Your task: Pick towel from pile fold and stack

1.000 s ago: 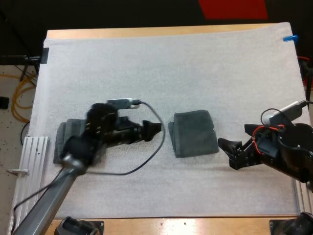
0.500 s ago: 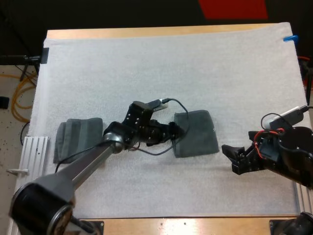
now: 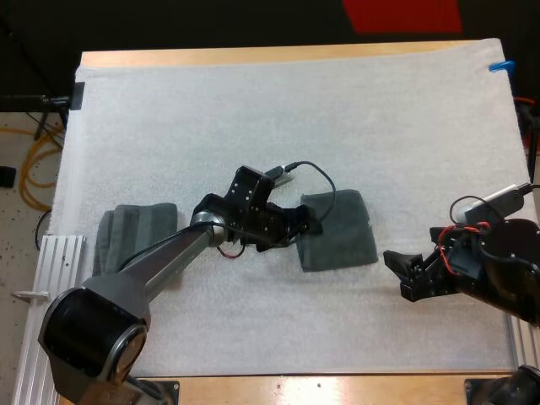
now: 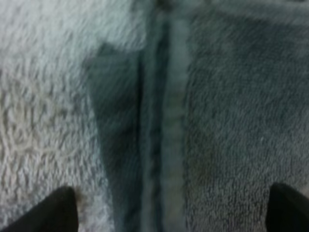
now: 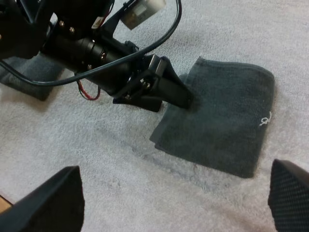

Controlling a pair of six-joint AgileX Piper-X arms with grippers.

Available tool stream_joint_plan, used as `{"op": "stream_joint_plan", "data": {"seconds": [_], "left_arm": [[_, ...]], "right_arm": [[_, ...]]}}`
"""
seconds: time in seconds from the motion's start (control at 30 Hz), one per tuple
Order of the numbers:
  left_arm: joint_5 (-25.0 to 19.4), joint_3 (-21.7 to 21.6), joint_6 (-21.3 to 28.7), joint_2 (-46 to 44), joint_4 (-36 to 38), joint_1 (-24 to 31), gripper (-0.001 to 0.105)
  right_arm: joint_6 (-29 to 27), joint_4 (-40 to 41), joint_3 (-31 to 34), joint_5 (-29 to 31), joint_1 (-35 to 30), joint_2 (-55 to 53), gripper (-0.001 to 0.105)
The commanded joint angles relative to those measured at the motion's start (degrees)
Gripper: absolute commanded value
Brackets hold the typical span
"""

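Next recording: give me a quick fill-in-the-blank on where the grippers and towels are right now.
1. The left gripper is ____, at the centre towel's hemmed edge.
2. The right gripper, open too, stands apart on that towel's ____ in the high view.
3. The folded stack lies by the mat's ____ edge.
Missing: open; right; left.

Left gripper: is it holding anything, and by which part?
Nothing is held. The left gripper is open over the middle towel's left edge, not pinching it.

Matt terry-cloth towel point(image 3: 342, 229), fuzzy white mat point(image 3: 253, 118), wooden table point(image 3: 253, 56)
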Motion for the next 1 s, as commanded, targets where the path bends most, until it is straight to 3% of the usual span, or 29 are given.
{"op": "stream_joint_plan", "data": {"seconds": [0.0, 0.27, 0.63, 0.7, 0.8, 0.87, 0.97], "left_arm": [[0.3, -0.4, -0.2, -0.2, 0.3, -0.1, 0.075], [4.2, -0.5, -6.6, 3.3, 0.0, -1.8, 0.075], [5.9, -7.1, -6.4, 6.9, -2.1, -6.6, 0.07], [5.9, -7.1, -6.2, 6.9, -1.7, -6.4, 0.061], [4.9, -7.1, -4.3, 6.9, 0.0, -6.5, 0.038], [3.1, -7.1, -1.7, 6.5, 2.9, -6.5, 0.007], [-1.4, -7.1, 3.4, 5.1, 6.7, -6.5, 0.0]], "right_arm": [[-0.3, 0.1, -0.3, 0.7, -0.1, -0.3, 0.075], [-0.3, 0.1, -0.3, 1.4, -0.1, -0.3, 0.075], [-0.3, 0.1, -0.3, 1.8, -0.1, -0.3, 0.075], [-0.3, 0.1, -0.3, 1.7, -0.1, -0.3, 0.075], [-0.3, 0.1, -0.3, 1.7, -0.1, -0.3, 0.075], [-0.3, 0.1, -0.3, 1.7, -0.1, -0.3, 0.075], [-0.3, 0.1, -0.3, 1.7, -0.1, -0.3, 0.075]]}}
